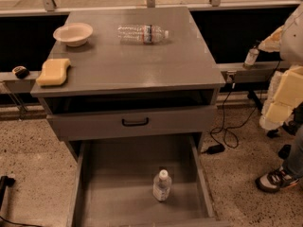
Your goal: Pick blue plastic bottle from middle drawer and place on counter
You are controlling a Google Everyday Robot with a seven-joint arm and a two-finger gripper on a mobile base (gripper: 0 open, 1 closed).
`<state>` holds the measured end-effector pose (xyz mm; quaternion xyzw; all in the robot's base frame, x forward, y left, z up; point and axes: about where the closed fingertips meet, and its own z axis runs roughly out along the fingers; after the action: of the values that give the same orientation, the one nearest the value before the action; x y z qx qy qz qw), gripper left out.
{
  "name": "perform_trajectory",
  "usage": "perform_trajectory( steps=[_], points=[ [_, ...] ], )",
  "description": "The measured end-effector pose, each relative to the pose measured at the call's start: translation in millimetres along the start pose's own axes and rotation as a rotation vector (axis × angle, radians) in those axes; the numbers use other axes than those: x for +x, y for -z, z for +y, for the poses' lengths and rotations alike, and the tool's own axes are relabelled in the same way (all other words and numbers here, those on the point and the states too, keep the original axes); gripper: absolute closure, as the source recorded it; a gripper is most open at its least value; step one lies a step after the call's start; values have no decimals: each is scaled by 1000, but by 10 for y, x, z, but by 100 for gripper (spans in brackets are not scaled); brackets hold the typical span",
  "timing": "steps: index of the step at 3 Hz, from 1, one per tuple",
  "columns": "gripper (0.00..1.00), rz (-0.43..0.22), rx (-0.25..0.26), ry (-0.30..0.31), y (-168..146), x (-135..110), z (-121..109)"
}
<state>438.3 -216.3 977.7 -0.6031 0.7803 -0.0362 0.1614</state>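
The blue plastic bottle stands upright on the floor of the open middle drawer, near its front and right of centre. It is clear, with a white cap and a pale label. The counter is the grey top of the cabinet above. My arm, in white and yellowish covers, is at the right edge of the view. My gripper hangs at its end beside the counter's right edge, well above and to the right of the bottle and away from the drawer.
On the counter lie a clear bottle with a red-and-blue label, a white bowl and a yellow sponge. The top drawer front with a black handle is nearly shut. A person's shoe and cables are on the floor at right.
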Motion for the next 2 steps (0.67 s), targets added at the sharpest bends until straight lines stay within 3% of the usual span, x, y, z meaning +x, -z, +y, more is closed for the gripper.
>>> perform_trajectory(
  steps=[1, 2],
  points=[
    [0, 0, 0, 0, 0, 0, 0],
    [0, -50, -85, 25, -239, -96, 77]
  ],
)
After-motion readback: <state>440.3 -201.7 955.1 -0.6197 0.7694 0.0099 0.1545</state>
